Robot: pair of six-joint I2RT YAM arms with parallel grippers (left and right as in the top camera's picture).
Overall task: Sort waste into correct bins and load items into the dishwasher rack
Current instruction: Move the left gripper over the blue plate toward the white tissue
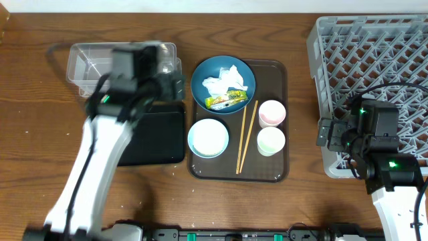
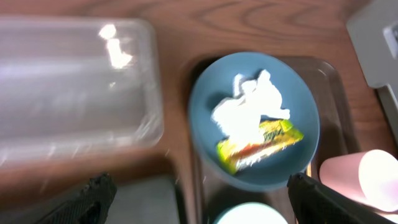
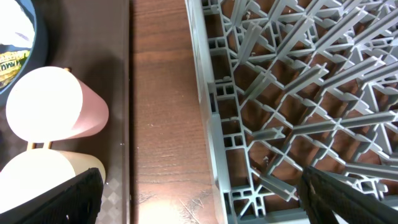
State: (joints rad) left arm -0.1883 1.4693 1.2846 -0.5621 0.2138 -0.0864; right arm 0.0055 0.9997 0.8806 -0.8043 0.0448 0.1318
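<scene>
Rightmost, the grey dishwasher rack (image 1: 374,60) takes up the far corner of the table (image 1: 297,40). The right gripper (image 3: 202,196) hangs over its left wall, fingers spread wide and holding nothing. That wall and a strip of bare wood lie between them, with the pink cup (image 3: 56,102) out toward the left finger.

The brown serving tray (image 1: 284,171) lies mid-table. To its left are the clear tub (image 1: 83,57) and, just in front of it, the black tray (image 1: 164,144).

The left gripper (image 2: 202,199) is likewise parted and empty. The blue plate (image 2: 205,93) lies ahead between its fingers, nearer the right one.

The plate occupies the serving tray's back left, with the pale blue bowl (image 1: 208,137) in front of it. The pale green cup (image 1: 271,141) stands beside the pink one, and the two chopsticks (image 1: 244,137) lie between bowl and cups.

On the plate, the crumpled tissue (image 2: 245,109) touches the yellow-green wrapper (image 2: 261,143). The wrapper's print is too blurred and cropped to read.
</scene>
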